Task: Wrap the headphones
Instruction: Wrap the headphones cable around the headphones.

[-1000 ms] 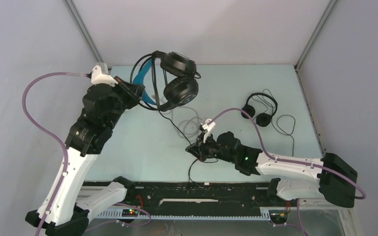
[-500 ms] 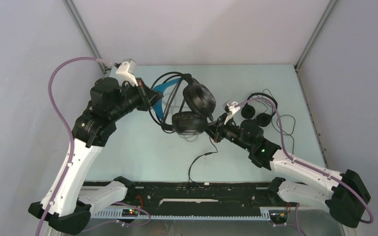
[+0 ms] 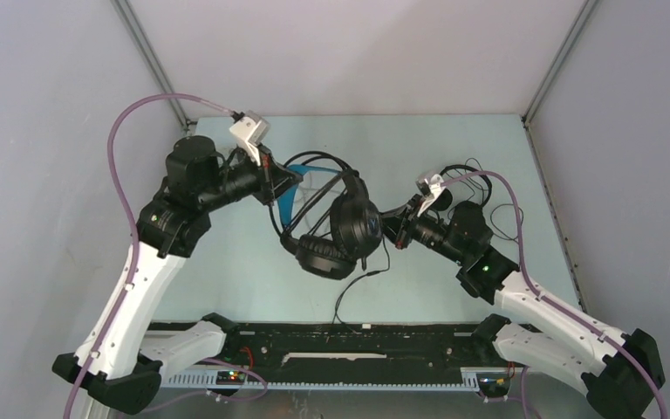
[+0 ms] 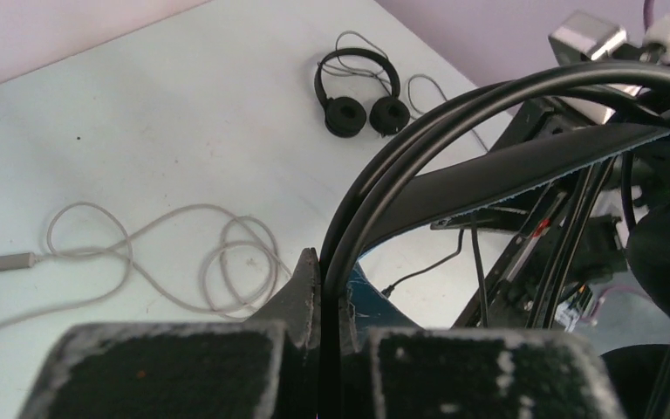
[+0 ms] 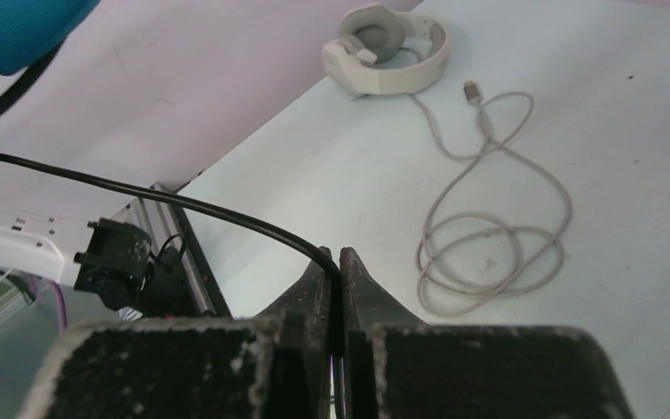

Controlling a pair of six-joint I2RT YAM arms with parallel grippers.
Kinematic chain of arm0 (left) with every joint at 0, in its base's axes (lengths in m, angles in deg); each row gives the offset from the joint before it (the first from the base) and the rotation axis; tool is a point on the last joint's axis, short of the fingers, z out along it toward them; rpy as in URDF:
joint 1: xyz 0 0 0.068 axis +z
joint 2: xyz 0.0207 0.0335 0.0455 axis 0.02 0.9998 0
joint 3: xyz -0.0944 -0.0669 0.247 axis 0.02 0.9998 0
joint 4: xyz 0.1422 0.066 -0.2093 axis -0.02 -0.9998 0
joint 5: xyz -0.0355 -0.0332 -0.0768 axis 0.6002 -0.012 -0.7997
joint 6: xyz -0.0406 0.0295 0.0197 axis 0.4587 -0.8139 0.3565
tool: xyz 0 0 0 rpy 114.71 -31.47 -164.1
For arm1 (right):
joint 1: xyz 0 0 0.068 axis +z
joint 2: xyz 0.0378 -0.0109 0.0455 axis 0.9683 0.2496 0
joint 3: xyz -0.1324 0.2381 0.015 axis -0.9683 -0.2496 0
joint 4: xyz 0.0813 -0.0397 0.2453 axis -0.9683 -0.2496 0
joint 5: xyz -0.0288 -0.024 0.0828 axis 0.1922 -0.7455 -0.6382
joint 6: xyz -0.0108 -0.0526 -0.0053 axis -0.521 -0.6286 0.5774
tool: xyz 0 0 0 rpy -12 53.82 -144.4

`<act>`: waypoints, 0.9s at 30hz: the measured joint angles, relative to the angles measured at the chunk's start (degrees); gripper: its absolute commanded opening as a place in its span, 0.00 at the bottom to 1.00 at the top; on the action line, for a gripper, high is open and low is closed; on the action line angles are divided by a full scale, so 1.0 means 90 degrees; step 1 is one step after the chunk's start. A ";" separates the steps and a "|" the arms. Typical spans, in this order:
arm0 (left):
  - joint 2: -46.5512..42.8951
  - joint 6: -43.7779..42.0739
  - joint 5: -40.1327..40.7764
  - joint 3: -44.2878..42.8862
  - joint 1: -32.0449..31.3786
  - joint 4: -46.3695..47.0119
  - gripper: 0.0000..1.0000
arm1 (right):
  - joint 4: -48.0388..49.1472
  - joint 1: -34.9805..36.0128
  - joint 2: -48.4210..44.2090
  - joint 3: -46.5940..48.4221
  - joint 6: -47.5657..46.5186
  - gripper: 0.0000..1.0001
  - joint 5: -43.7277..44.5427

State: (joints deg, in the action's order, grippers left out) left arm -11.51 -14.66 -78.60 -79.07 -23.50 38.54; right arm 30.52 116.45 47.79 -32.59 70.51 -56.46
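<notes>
Headphones (image 3: pixel 353 223) swung nearer: left gripper (image 4: pixel 321 271) pinches headband (image 4: pixel 454 148), right gripper (image 5: pixel 338 266) pinches cord (image 5: pixel 183 202); grey cable (image 5: pixel 488 234) beneath.

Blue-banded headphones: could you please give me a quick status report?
Left pincer shut on the blue-banded headphones, at the headband, pair held aloft. Right pincer shut on their black cord. Grey cable lies loose on the table.

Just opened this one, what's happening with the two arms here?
The left tool is shut on the headband of the black over-ear headphones, holding them above the table. The right tool is shut on their black cord. The small black pair and the white pair lie on the table, unwrapped.
</notes>
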 measured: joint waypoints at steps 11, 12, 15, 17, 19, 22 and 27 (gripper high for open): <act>-0.0051 -0.2300 0.0114 0.0653 -0.0918 -0.0187 0.00 | -0.0731 -0.0090 -0.0158 0.0002 0.0204 0.00 -0.1117; -0.0075 -0.2470 0.0257 0.0716 -0.0969 -0.0180 0.00 | -0.0789 -0.0104 -0.0194 0.0005 0.0228 0.00 -0.1236; -0.0194 -0.3021 0.0821 0.0918 -0.1360 -0.0165 0.00 | -0.1107 -0.0182 -0.0228 0.0107 0.0306 0.00 -0.1770; -0.0272 -0.3359 0.1146 0.1044 -0.1605 -0.0146 0.00 | -0.1280 -0.0223 -0.0211 0.0175 0.0362 0.00 -0.2035; -0.0325 -0.3619 0.1406 0.1163 -0.1795 -0.0104 0.00 | -0.1428 -0.0240 -0.0189 0.0219 0.0410 0.00 -0.2271; -0.0364 -0.3946 0.1739 0.1362 -0.2028 -0.0007 0.00 | -0.1571 -0.0248 -0.0185 0.0221 0.0481 0.00 -0.2531; -0.0381 -0.4257 0.2115 0.1634 -0.2227 0.0187 0.00 | -0.1802 -0.0415 -0.0185 0.0250 0.0525 0.00 -0.2895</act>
State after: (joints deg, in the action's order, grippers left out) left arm -14.94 -52.98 -59.57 -64.36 -43.54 40.23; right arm 14.31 112.71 46.13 -30.33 75.24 -82.51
